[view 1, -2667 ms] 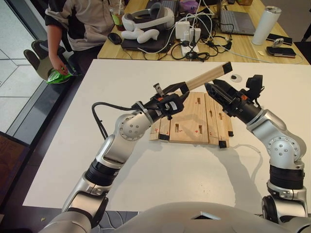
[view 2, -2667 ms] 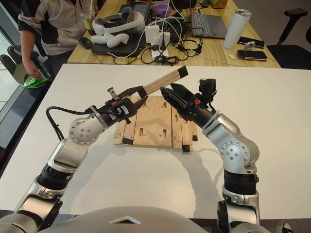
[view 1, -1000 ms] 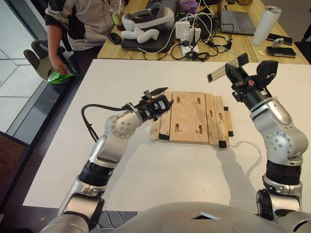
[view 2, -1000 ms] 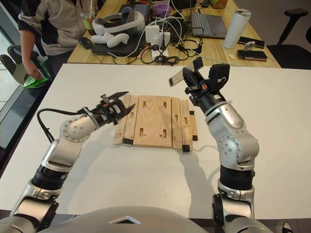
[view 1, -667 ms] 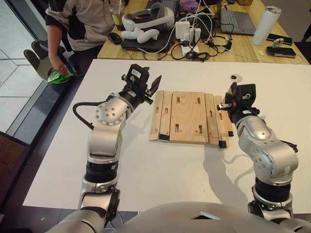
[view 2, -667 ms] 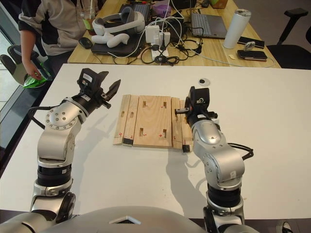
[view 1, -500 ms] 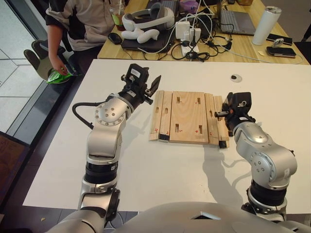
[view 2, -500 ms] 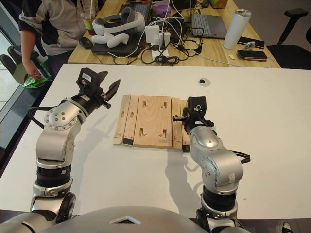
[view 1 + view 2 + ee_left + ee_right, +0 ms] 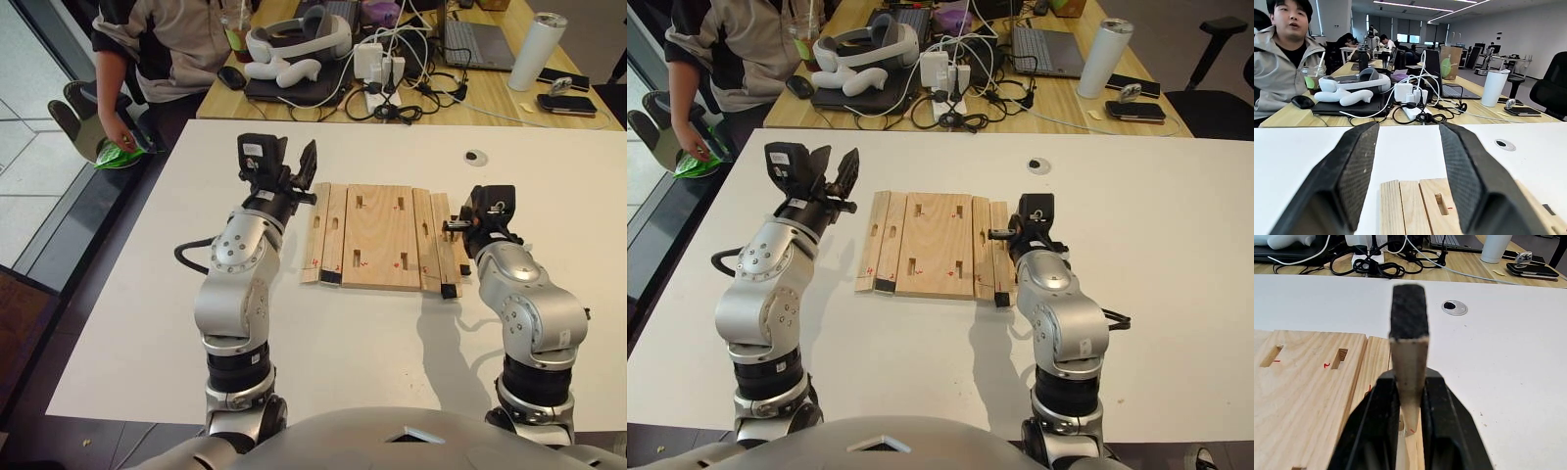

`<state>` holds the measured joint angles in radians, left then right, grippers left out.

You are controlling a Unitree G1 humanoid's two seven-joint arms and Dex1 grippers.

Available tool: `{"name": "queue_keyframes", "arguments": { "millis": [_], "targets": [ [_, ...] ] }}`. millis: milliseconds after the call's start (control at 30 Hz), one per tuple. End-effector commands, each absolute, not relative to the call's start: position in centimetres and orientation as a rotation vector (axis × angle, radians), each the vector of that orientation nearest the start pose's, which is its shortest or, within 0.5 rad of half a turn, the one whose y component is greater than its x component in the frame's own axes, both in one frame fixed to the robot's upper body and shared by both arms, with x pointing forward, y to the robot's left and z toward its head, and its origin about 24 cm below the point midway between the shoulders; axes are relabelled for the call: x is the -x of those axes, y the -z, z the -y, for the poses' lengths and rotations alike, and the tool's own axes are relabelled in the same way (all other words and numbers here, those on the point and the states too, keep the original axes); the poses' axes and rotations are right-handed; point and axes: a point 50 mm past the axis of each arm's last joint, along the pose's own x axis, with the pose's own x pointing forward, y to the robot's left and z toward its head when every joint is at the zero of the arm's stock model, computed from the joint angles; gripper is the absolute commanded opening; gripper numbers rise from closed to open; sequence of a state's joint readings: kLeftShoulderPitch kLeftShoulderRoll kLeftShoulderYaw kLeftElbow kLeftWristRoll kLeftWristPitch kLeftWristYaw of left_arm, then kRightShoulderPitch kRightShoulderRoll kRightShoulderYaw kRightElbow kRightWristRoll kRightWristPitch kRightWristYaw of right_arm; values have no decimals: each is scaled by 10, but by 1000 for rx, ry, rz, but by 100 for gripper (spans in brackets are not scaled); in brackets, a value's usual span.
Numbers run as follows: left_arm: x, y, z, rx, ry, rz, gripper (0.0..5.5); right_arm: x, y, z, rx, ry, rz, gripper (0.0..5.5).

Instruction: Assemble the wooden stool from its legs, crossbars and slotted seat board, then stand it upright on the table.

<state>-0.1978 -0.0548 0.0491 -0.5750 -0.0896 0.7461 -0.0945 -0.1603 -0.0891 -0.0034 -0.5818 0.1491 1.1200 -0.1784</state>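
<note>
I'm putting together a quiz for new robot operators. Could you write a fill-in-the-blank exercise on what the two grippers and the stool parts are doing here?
1. The right gripper is shut on a wooden leg whose far end is capped in ___.
2. The left gripper is ___ and holds nothing.
3. The seat board lies ___ on the white table, slots facing up.

Missing words: black; open; flat

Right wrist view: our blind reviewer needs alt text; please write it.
The right claw is shut on a black-tipped wooden leg, held above the slotted seat board lying flat on a white table. A round cable grommet sits beyond.
</note>
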Motion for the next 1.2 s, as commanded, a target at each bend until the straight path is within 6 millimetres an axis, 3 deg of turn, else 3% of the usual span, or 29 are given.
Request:
{"name": "queue_keyframes", "arguments": {
  "millis": [33, 433, 900, 1200],
  "targets": [
    [-250, -141, -127, 168, 125, -22, 227, -251, -107, 148, 30, 50, -369, 40],
    [-247, -139, -124, 166, 118, -40, 227, -258, -98, 147, 3, 49, -387, 40],
    [-249, -140, -124, 167, 107, -34, 227, -257, -104, 133, -28, -4, -395, 40],
    [-249, -139, -124, 166, 105, -31, 227, -258, -105, 143, 29, 35, -387, 40]
  ]
}}
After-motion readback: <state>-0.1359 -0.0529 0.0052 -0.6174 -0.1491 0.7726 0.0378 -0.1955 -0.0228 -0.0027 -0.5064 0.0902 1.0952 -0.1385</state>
